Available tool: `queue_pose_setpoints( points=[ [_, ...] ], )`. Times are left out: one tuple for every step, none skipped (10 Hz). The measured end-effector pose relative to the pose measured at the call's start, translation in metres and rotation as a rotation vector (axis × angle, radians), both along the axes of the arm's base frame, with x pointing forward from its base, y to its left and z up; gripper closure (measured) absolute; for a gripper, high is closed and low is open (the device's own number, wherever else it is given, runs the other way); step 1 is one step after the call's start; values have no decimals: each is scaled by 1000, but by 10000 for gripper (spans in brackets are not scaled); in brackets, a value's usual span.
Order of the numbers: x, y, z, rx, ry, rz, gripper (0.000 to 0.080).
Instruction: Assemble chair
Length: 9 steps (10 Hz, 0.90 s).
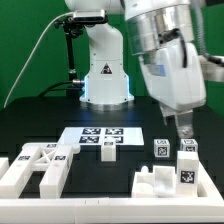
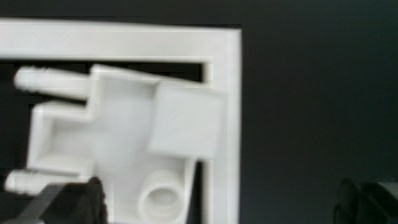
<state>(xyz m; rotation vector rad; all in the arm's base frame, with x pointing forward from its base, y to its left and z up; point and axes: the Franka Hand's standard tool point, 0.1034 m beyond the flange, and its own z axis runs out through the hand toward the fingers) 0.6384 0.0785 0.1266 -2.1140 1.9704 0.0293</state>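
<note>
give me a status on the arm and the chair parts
Gripper open, empty. Hovers over pegged chair part; braced part off at exterior view's left. Nothing seen blocking the drop.

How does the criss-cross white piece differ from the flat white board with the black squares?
The marker board is thin, solid and carries several tags; the cross-braced piece is thicker, with open gaps between its bars. The marker board lies mid-table; the cross-braced piece sits nearer the front, at the exterior view's left. Both are white and lie on the black table.
</note>
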Motion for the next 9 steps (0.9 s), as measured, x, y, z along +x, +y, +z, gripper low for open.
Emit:
queue_pose_setpoints(
  points=[
    [-11, -12, -2, -19, -1, 134, 151],
    [-14, -13, -1, -51, -24, 213, 151],
    [-16, -8, -3, -83, -60, 275, 151],
    [-17, -9, -4, -96, -71, 365, 151],
    [-17, -10, -4, -108, -85, 434, 151],
    [-17, -10, -5, -118, -96, 496, 151],
    [-17, -15, -8, -148, -129, 587, 151],
    [-27, -23, -17, -185, -153, 662, 151],
    [-44, -29, -25, -195, -141, 730, 151]
  ],
)
